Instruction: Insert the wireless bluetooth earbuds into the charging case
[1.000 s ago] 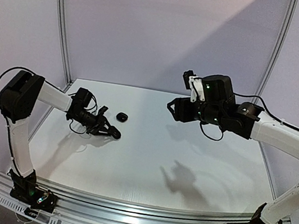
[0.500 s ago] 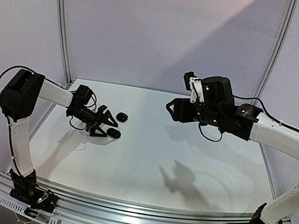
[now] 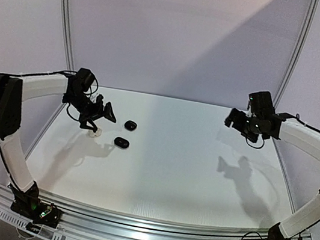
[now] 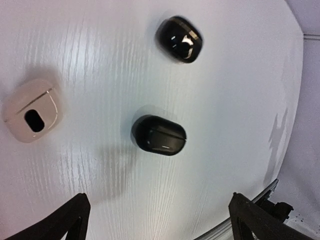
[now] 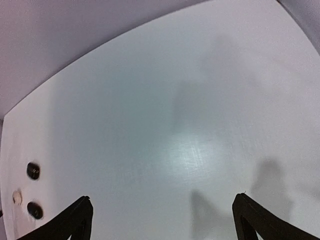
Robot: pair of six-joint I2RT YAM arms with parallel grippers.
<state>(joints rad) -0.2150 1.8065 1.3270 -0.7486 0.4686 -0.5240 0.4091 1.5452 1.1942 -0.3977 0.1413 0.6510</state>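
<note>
Three closed charging cases lie on the white table at the left. One black case (image 4: 159,135) (image 3: 121,142) is nearest; a glossier black case (image 4: 180,39) (image 3: 130,125) lies behind it. A white case (image 4: 32,111) (image 3: 92,134) sits to their left. No earbuds show in any view. My left gripper (image 3: 100,118) (image 4: 160,220) hangs open above the table, left of the cases, with nothing between its fingers. My right gripper (image 3: 234,119) (image 5: 161,215) is open and empty, raised high at the far right.
The table's left edge and a metal upright (image 3: 68,26) stand close behind the left arm. From the right wrist, the three cases appear small at the far left, two black cases (image 5: 33,170) among them. The right arm's shadow (image 3: 239,167) falls on the table.
The left gripper opened, let go of the nearer black case and drew up and back to the left. The right arm swung right and away, its jaws opening wider.
</note>
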